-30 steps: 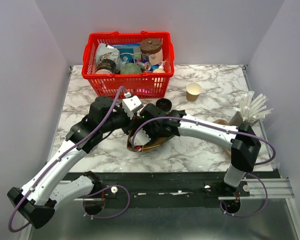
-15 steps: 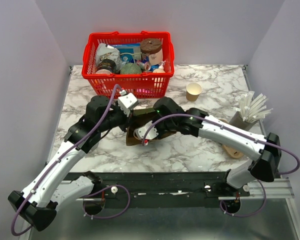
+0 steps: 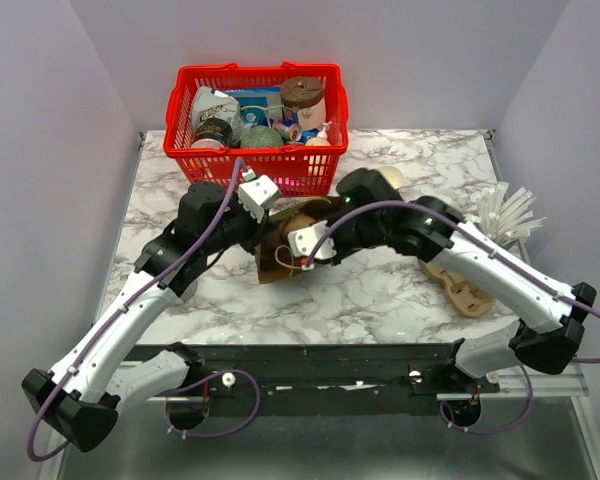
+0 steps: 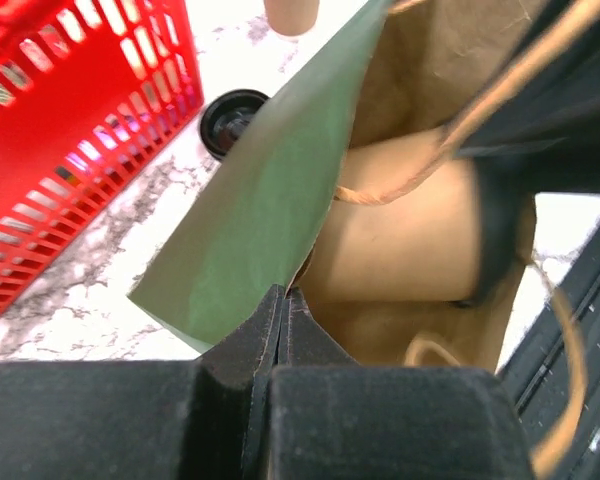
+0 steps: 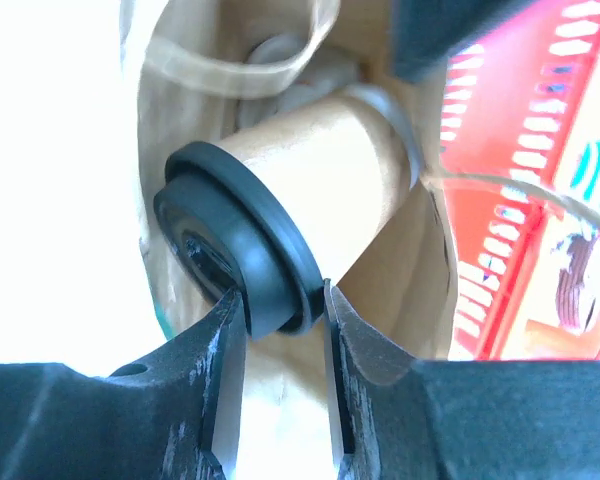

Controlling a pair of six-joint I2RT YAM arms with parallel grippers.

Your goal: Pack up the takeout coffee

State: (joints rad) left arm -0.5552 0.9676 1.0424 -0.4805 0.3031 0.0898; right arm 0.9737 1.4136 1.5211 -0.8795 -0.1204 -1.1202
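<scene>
**A:** Left side first: what's it doing?
**B:** My left end effector (image 4: 283,312) is pinched shut on the paper bag's (image 4: 260,210) rim.
**A:** And the right?
**B:** My right end effector (image 5: 280,322) is inside the bag, clamped on a lidded tan cup (image 5: 325,185) by its black lid (image 5: 230,250).
**A:** And the takeout coffee (image 3: 389,176)?
**B:** Outside the bag, standing on the counter (image 3: 380,295) beyond my right end effector, near the red basket (image 3: 195,160), half hidden by that arm.

the left wrist view cuts off the takeout coffee (image 4: 292,14) at its top edge and the red basket (image 4: 70,140) at its left. from above, the right arm hides most of that cup, the loose black lid (image 4: 230,118) and part of the pulp carrier (image 3: 468,297); the right jaws are out of sight inside the paper bag (image 3: 276,265). in the right wrist view the lidded cup (image 5: 320,190) blurs at its far end.
</scene>
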